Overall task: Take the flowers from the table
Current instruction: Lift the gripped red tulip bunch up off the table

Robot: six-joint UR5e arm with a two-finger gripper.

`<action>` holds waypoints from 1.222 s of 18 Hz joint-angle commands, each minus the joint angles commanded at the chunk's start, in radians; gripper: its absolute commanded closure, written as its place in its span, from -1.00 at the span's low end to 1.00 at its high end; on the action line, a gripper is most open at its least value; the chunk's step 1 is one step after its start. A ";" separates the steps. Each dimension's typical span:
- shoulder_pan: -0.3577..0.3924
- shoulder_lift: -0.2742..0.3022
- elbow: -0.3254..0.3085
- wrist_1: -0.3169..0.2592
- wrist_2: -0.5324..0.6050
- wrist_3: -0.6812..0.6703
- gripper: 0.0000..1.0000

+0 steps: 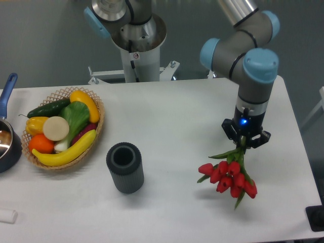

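The flowers (229, 176) are a tied bunch of red tulips with green stems, hanging blooms-down toward the camera at the right of the white table (172, 116). My gripper (245, 140) is shut on the green stems at the top of the bunch. The blooms appear lifted off the table top, though no shadow confirms the gap. The fingertips are mostly hidden by the gripper body and the stems.
A dark ribbed cylindrical vase (124, 167) stands left of the flowers. A wicker basket (97, 132) of toy fruit and vegetables sits at the left, beside a dark pan with a blue handle (7, 140). The robot's base column (135, 53) stands behind the table.
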 joint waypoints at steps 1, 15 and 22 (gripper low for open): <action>0.000 0.006 0.015 -0.002 -0.029 -0.037 0.49; 0.121 0.137 0.023 0.002 -0.567 -0.224 0.49; 0.130 0.137 0.017 0.002 -0.598 -0.224 0.49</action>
